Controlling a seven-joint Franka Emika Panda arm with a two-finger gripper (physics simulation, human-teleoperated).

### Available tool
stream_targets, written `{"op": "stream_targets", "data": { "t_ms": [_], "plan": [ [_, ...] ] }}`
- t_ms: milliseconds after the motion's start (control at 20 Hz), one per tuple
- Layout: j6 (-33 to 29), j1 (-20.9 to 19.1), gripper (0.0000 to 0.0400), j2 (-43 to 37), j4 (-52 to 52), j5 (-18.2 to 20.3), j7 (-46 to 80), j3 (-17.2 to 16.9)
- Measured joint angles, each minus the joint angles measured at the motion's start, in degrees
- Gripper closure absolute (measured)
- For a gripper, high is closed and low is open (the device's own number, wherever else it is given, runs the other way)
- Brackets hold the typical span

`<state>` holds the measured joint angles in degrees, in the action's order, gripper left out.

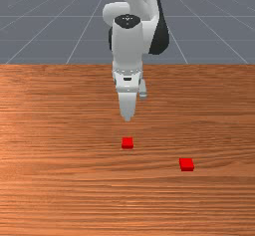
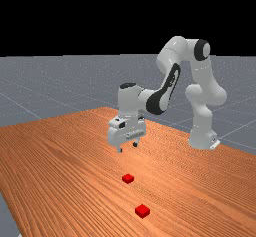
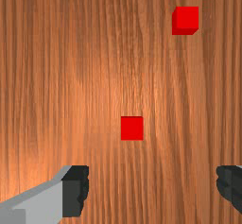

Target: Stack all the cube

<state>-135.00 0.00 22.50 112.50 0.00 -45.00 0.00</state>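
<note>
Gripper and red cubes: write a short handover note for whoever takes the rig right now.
Gripper: open and empty, above the table, its fingers well apart.
Cubes: two red ones, both on the table, apart from each other. The near cube is the closer one to the gripper; the far cube lies farther out from the arm, toward the front view's right.
Done: no stacking; neither cube is held or on the other.
Left: grasp one cube, set it on the other, let go. The near cube looks like the handier first pick.
</note>
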Motion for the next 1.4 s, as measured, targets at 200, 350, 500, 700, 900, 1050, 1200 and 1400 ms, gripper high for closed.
{"op": "stream_targets", "data": {
  "t_ms": [200,350,500,700,900,1050,1200,1400],
  "plan": [
    [0.0,0.1,0.0034,-0.2,0.7,0.6,2.1,-0.3],
    [-9.1,2.5,0.0258,-6.0,18.8,0.9,21.4,-4.7],
    [-5.7,4.6,0.0367,-6.3,24.8,6.3,48.2,-8.9],
    [1.3,4.8,0.0395,-6.6,23.5,15.5,70.8,-11.4],
    [6.6,4.6,0.0399,-17.3,22.4,15.7,77.2,-12.2],
    [5.2,6.5,0.0281,-18.5,21.2,14.4,81.6,-10.3],
    [1.5,7.6,0.0063,-9.9,12.4,15.1,81.7,-9.2],
    [-1.3,5.9,0.0008,9.8,-1.1,17.4,82.6,-8.5]
  ]
}}
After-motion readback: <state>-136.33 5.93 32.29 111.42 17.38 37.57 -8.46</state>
